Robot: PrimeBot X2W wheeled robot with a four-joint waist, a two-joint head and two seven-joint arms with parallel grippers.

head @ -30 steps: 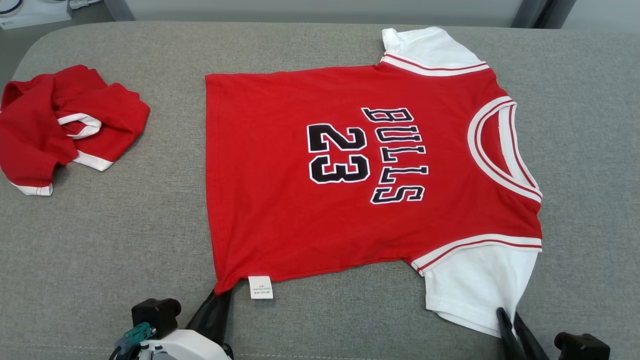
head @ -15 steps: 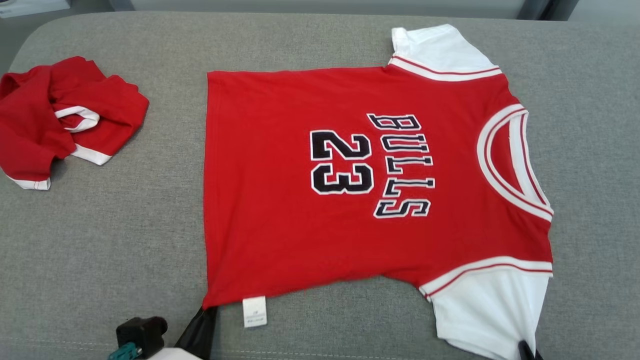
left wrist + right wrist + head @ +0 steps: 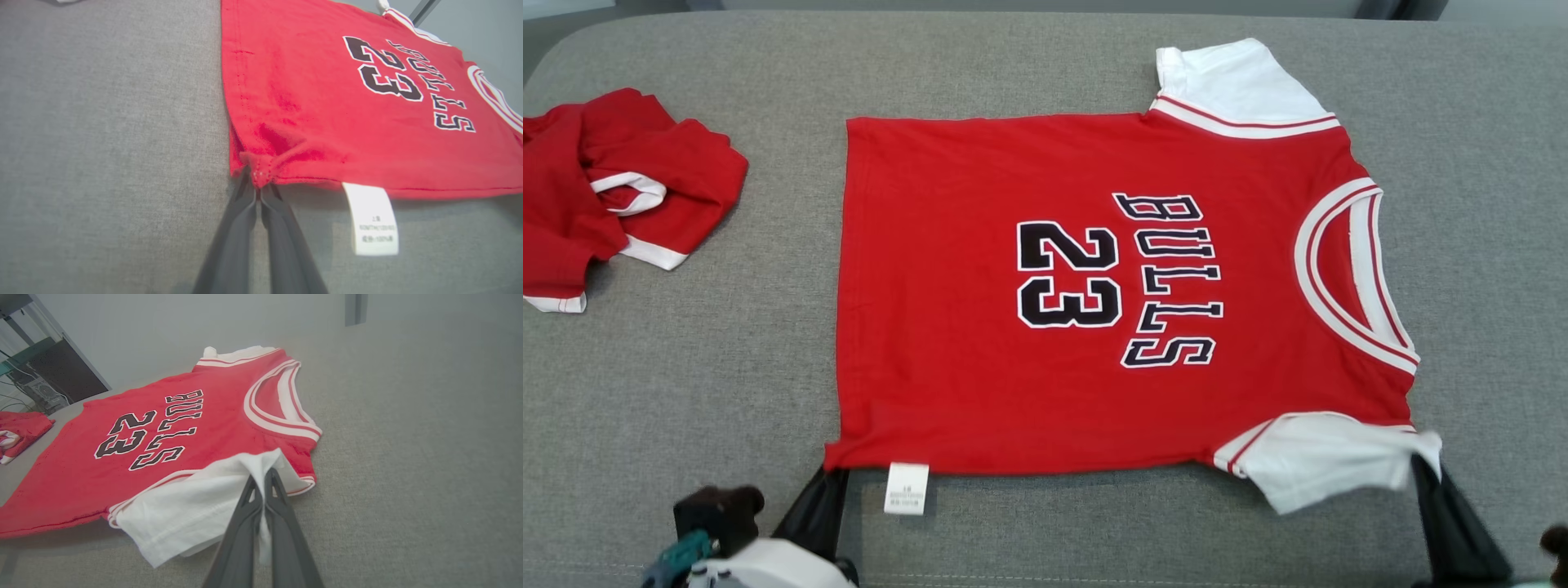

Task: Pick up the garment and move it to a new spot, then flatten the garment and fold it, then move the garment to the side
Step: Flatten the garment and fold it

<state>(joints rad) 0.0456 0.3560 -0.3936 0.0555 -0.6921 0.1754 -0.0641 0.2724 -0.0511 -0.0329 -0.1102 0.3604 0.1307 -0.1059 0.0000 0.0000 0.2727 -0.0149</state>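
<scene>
The garment (image 3: 980, 351) is a red shirt with white sleeves, "BULLS 23" in black, spread face up on the grey surface, collar to the right. My left gripper (image 3: 832, 474) is shut on its near hem corner (image 3: 258, 173), beside a white care tag (image 3: 374, 218). My right gripper (image 3: 1419, 459) is shut on the near white sleeve (image 3: 212, 498), whose corner is pulled up off the surface. The shirt's near edge is slightly raised between the two grips.
A second red garment with white trim (image 3: 613, 192) lies crumpled at the far left of the grey padded surface (image 3: 727, 367). Past the surface's far edge there is a pale wall, with cables and dark equipment (image 3: 45, 381) in the right wrist view.
Both grippers went from open at the shirt's near edge to shut on it. The near sleeve has been drawn up and bunched. The head camera has shifted a little.
</scene>
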